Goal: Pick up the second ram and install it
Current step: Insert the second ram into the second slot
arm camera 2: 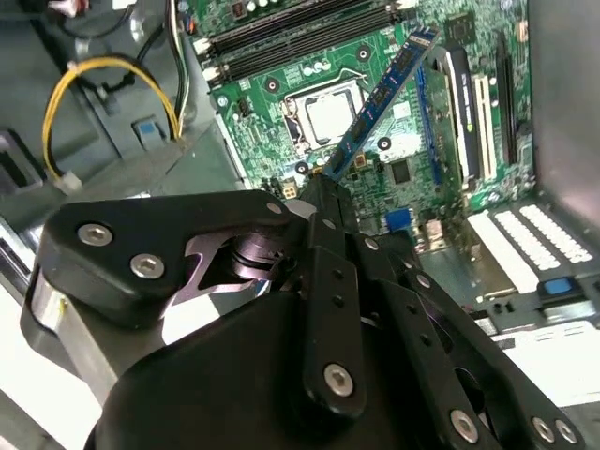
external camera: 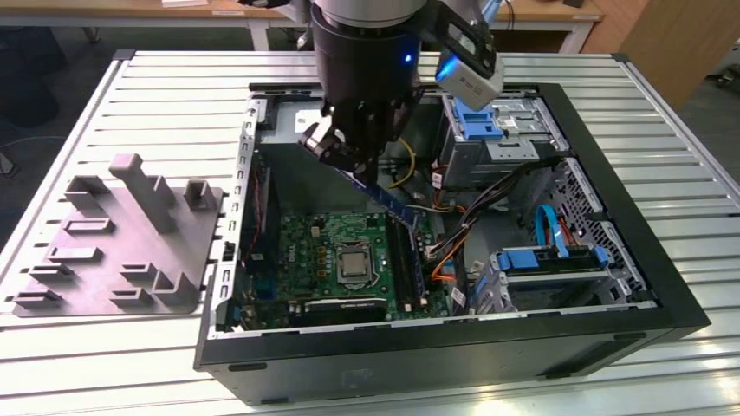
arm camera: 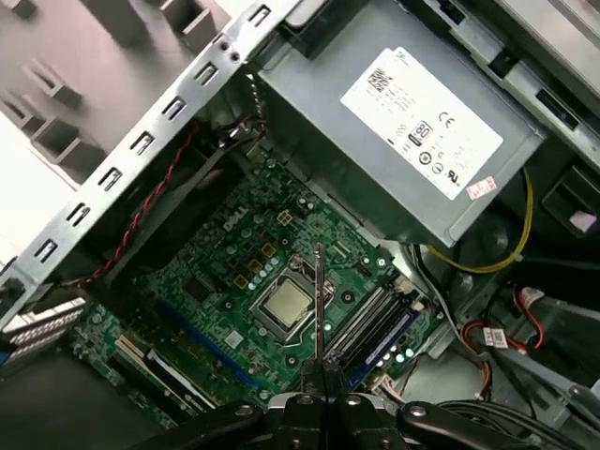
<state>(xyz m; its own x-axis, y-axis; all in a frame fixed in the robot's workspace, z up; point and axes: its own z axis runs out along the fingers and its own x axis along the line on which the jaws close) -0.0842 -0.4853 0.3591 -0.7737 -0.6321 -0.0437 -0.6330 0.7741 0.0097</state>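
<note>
The near wall of the open computer case (external camera: 439, 347) stands towards the near edge of the slatted metal table (external camera: 69, 364), and a grey moulded fixture (external camera: 127, 243) lies on the slats just beside the case on the exterior view's left. Inside, low on the case floor, lies the green motherboard (external camera: 312, 251) (arm camera 2: 272, 122) (arm camera: 216, 272), with the square processor socket (external camera: 350, 260) (arm camera 2: 323, 112) (arm camera: 286, 302) near its middle. The long black memory slots (external camera: 401, 260) (arm camera 2: 291, 33) (arm camera: 370, 323) run just beside the socket on the exterior view's right. A blue drive caddy (external camera: 555, 260) sits at the near right of the case, well apart from the board. Above the board hangs the second ram (external camera: 387, 201) (arm camera 2: 380, 98) (arm camera: 319, 300), a narrow blue stick held tilted. Its lower end slants down towards the far end of the slots and it is seated in none of them. In the first wrist view it shows edge-on as 1 thin line. The gripper (external camera: 347, 156) (arm camera 2: 323, 183) (arm camera: 319, 375) has its fingers drawn in tight partway along the stick, so that it juts out on both sides of them. Farther back, a grey power supply (arm camera: 403, 131) with a pale sticker sits beyond the board, with a yellow cable (arm camera 2: 112, 75) looping beside it. A second blue drive bay (external camera: 477, 121) stands at the far right of the case.
</note>
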